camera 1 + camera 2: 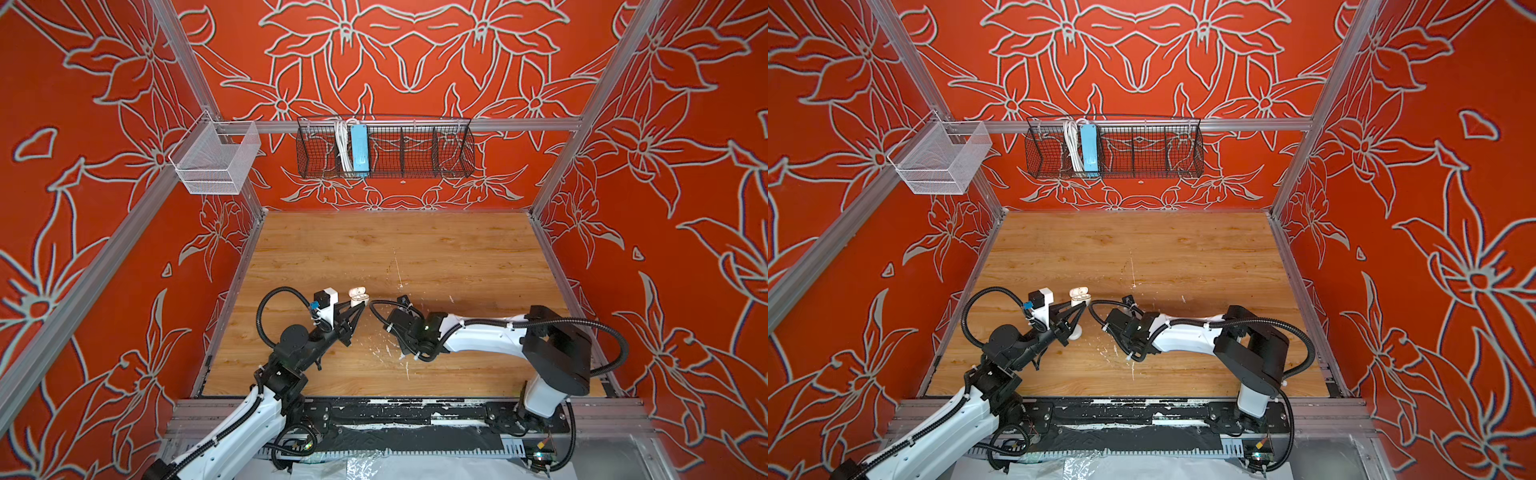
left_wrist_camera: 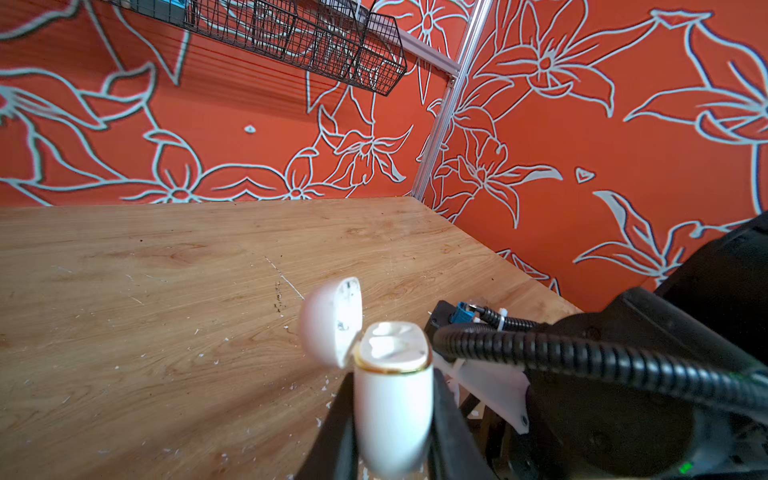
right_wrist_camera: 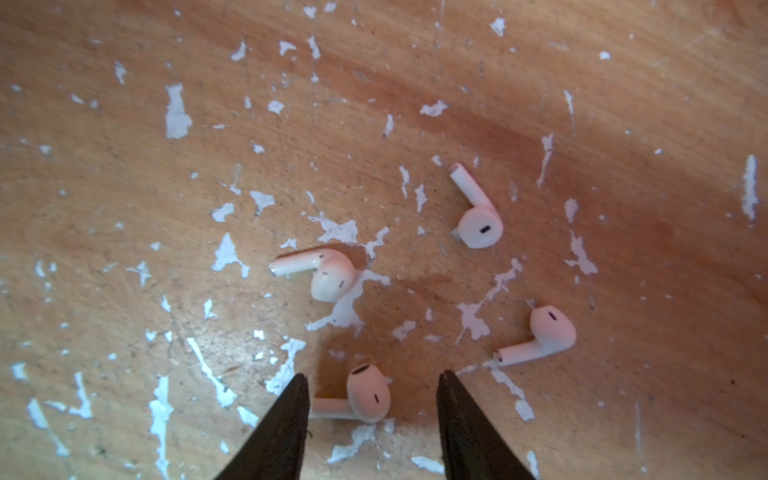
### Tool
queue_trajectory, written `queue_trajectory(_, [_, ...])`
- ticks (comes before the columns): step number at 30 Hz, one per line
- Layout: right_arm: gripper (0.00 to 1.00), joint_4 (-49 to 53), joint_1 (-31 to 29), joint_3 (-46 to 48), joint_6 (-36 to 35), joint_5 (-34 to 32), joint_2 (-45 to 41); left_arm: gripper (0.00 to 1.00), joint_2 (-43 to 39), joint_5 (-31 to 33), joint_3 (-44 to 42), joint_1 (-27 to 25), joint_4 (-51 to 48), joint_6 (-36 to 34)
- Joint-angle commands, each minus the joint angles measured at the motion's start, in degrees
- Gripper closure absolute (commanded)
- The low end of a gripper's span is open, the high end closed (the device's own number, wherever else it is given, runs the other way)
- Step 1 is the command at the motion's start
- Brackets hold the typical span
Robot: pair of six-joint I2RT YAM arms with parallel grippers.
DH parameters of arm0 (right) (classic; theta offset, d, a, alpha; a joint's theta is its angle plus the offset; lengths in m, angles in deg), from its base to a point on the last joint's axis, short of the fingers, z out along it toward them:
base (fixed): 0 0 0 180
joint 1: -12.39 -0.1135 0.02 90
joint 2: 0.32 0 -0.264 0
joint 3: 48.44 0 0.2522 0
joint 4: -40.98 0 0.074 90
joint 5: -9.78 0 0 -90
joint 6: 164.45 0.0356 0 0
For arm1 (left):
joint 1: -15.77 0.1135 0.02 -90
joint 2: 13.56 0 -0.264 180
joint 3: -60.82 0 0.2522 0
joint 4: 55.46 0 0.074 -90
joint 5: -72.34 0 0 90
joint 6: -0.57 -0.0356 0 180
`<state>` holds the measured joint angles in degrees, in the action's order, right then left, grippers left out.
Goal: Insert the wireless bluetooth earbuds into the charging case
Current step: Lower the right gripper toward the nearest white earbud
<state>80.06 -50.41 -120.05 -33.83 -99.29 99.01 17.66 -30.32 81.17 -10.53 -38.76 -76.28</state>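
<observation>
Over on the left side of the desk (image 1: 415,257), the left hand (image 2: 392,374) is clamped on the charging case (image 2: 392,411), one black finger (image 2: 338,432) pressed on each side of the white body. The case stands roughly upright in the grip w/ its lid (image 2: 332,322) flipped open and hanging off to one side on the hinge. The top of the case is clear enough to tell the sockets are empty tbh. In both top views you can see the case (image 1: 358,296) sticking up at the tip of the left hand, and it looks lifted clear of the wood.

The right arm reaches in toward the middle, wrist pointing down, so both top views hide its fingers. The right wrist cam shows it better: the right hand (image 3: 374,376) has its fingers apart, not gripping anything. It sits low over the earbuds, 4 of them lying loose on the desk.

- nearest earbud (image 3: 368,395) lies right between the two fingertips, stem pointing at one finger. Can't tell if it's touching.
- second earbud (image 3: 330,276) is a bit further out, on its side.
- third earbud (image 3: 480,222) is further still, stem pointing away.
- fourth earbud (image 3: 548,332) is off to the side, just beyond the other fingertip.

None of the buds touch each other. Lots of white paint flecks (image 3: 176,112) are scattered around them, easy to mix up w/ the buds.
</observation>
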Motion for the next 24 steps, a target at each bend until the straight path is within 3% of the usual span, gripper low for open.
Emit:
queue_trajectory(1, [0.47,2.7,-0.7,-1.6,0.5,-1.5,2.0,1.00,0.0,-0.2,1.8,-0.2,1.1,0.0])
queue_trajectory(13, [0.48,8.0,-1.6,-2.0,1.6,-4.5,3.0,1.00,-2.5,0.0,2.0,-0.2,-0.5,-0.3])
queue_trajectory(24, [0.49,8.0,-1.6,3.1,2.9,-7.1,-3.1,1.00,-5.0,0.8,2.0,-0.2,-2.2,-0.5])
